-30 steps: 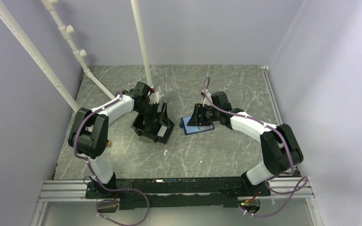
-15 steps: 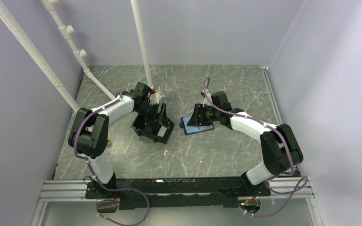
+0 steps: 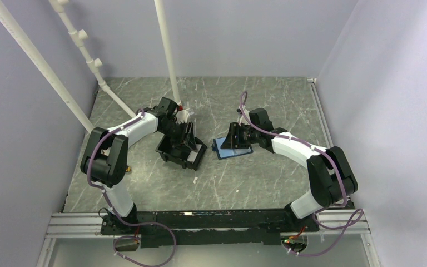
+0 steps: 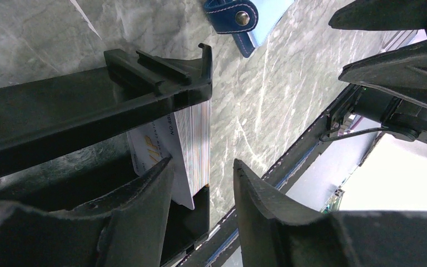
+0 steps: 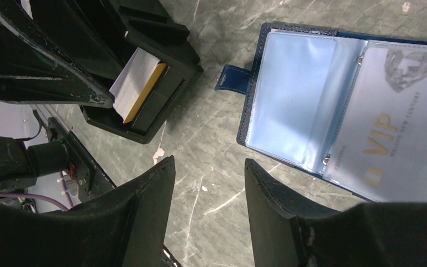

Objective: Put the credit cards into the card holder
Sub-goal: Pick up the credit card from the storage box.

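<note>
The credit cards (image 4: 186, 139) stand as a stack on edge inside the black bin (image 4: 89, 105); the front card is whitish with gold letters. In the right wrist view the stack (image 5: 136, 83) shows a white face and an orange edge. My left gripper (image 4: 203, 167) is open and reaches into the bin (image 3: 180, 151), one fingertip (image 4: 164, 167) against the front card and the stack's edge between the jaws. The card holder (image 5: 300, 100) lies open on the table, light blue inside, with a VIP card (image 5: 389, 128) in a sleeve. My right gripper (image 5: 208, 161) is open and empty just beside it.
The card holder (image 3: 232, 149) lies right of the bin at mid table. Its snap tab (image 4: 233, 14) shows past the bin's rim. White pipes (image 3: 169, 55) stand at the back left. Purple walls close the table on three sides.
My left gripper has closed partway in the black bin, and the bin has shifted slightly. The right arm and the card holder have not moved.
</note>
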You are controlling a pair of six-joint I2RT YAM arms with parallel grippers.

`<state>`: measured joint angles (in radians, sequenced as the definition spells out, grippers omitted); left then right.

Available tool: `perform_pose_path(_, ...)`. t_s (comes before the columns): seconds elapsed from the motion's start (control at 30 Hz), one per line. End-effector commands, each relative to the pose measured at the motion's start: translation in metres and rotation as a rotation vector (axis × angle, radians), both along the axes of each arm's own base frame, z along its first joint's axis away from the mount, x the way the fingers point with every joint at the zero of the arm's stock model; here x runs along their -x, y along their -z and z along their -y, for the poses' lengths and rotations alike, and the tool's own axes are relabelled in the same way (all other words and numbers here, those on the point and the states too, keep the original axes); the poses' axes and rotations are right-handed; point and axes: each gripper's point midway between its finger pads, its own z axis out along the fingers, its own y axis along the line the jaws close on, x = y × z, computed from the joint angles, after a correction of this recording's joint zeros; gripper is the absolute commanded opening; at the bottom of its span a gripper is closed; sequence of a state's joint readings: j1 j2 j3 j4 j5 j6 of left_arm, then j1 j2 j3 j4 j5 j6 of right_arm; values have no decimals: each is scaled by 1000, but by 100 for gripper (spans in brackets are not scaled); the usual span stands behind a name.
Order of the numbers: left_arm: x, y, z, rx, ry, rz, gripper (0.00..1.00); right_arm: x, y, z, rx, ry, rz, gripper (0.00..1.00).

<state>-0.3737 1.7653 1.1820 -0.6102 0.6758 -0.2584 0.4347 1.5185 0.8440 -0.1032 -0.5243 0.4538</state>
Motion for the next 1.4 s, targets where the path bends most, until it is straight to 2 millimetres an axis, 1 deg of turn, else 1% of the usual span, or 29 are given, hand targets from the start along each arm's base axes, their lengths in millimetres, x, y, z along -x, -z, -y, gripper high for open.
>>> perform_pose_path(0.0,2,1,2,11,14,-11,47,-7,-5,-2,-5,3,43,51)
perform_pose_path(0.27,3,11,-2,-28,7,-42,36,-7,-6,-2,-3,2,44,51)
perform_pose_path(0.47,2,13,-5,-48,5,-41,28,-8,-6,-2,-6,0,45,51)
perform_pose_path(0.53,2,10,-4,-40,6,-35,32,-8,-6,-3,-8,1,43,51)
perform_pose_path(0.67,1,3,-1,-12,3,-14,52,-8,-6,-3,-8,1,44,51)
perform_pose_path(0.77,1,3,1,0,5,-20,64,-7,-4,-2,-5,0,41,51)
perform_pose_path(0.8,2,4,2,5,7,-28,70,-7,-4,-2,-5,2,41,51)
perform_pose_path(0.9,5,8,5,29,15,-60,75,-6,-4,-2,-7,1,40,51)
perform_pose_path(1.03,8,9,10,59,22,-86,77,-7,-6,-2,-4,2,47,50)
perform_pose_path(1.13,7,6,11,68,23,-81,76,-7,-7,-1,-4,2,49,50)
perform_pose_path(1.27,6,2,12,77,33,-69,70,-7,-7,-1,-3,2,48,50)
perform_pose_path(1.37,6,0,11,76,32,-58,61,-7,-7,-1,-2,1,50,50)
